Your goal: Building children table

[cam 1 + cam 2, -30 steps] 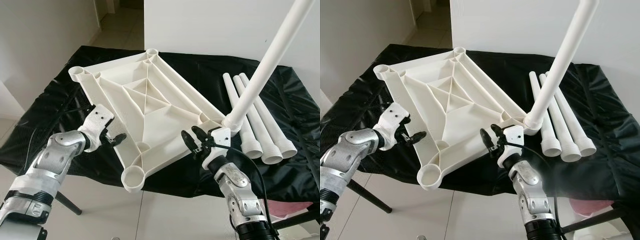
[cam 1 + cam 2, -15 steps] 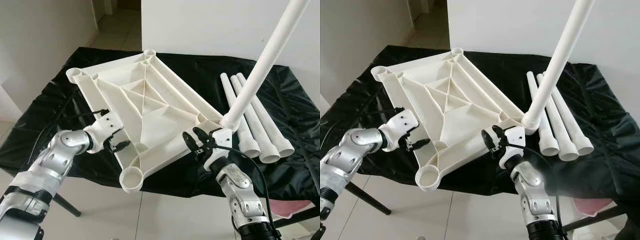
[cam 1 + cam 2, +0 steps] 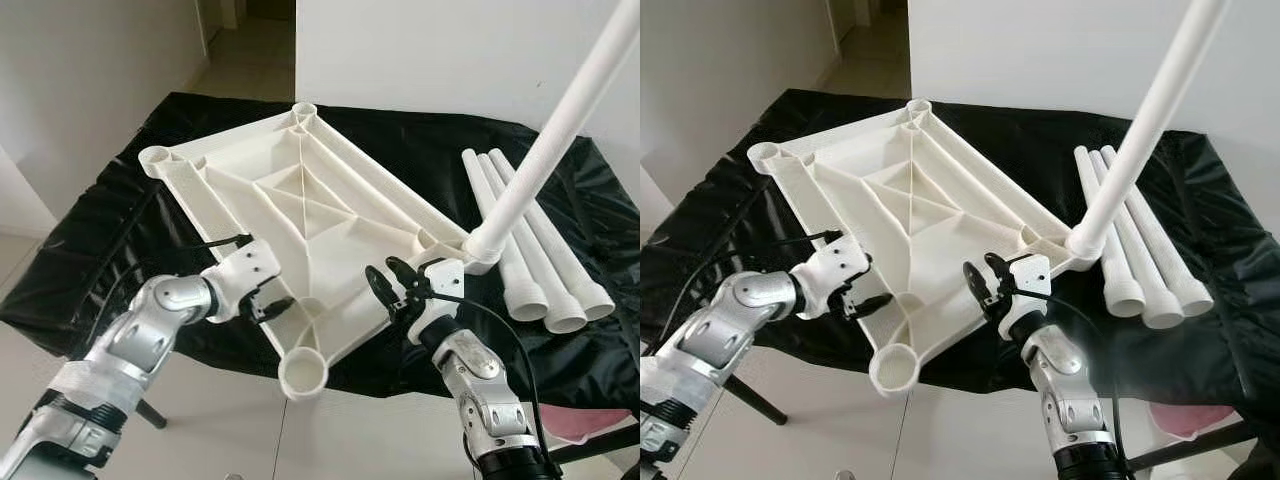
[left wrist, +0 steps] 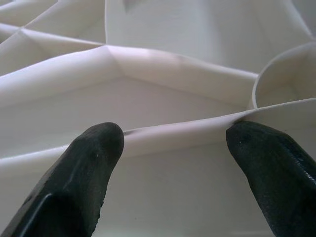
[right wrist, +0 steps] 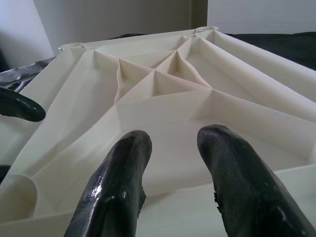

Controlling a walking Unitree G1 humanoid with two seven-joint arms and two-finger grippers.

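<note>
Tabletop [image 3: 300, 215] lies upside down between both grippers; left gripper [image 3: 268, 310] and right gripper [image 3: 385, 283] gape at its edges, holding nothing.

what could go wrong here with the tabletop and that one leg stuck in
The tabletop lies upside down with its near corner socket hanging past the black-covered table; a pull from either open gripper could slide it off. The fitted leg leans steeply from its corner, so moving the top may lever it loose. It could also fall onto the three spare legs beside it and roll them away.
</note>
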